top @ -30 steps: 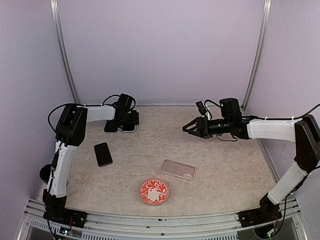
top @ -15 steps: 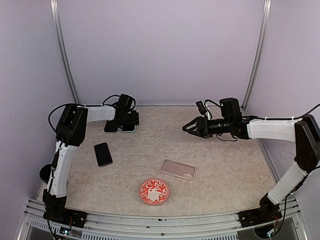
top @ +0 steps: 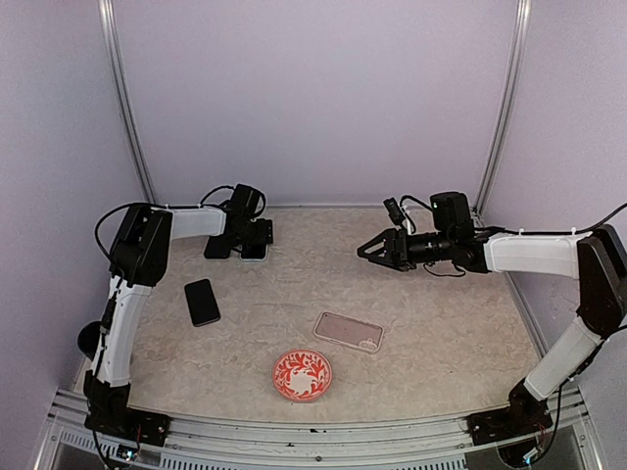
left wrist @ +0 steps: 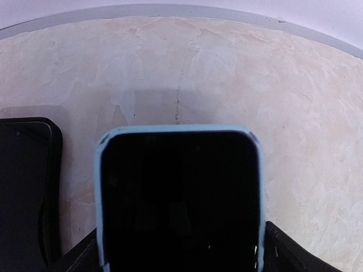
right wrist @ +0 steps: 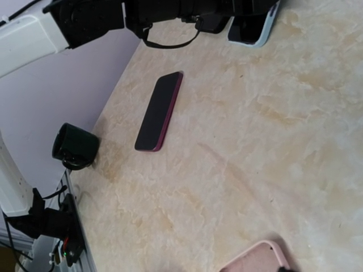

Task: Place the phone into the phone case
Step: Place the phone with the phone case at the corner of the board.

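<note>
At the back left a phone in a light blue case (left wrist: 178,198) lies flat on the table, screen up. My left gripper (top: 251,243) is low over it, open, one finger on each side of its middle. A second dark phone with a dark red edge (top: 202,301) (right wrist: 159,110) lies bare on the left of the table. An empty pink phone case (top: 348,331) (right wrist: 258,258) lies near the middle. My right gripper (top: 365,252) hangs open in the air at the right, holding nothing.
A black case or phone (top: 217,245) (left wrist: 22,192) lies just left of the blue one. A red patterned plate (top: 302,374) sits near the front edge. A black round object (right wrist: 74,148) sits off the table's left side. The back wall is close behind the left gripper.
The left gripper's jaws have spread a little wider around the blue-cased phone. The right arm and the other things have not moved.
</note>
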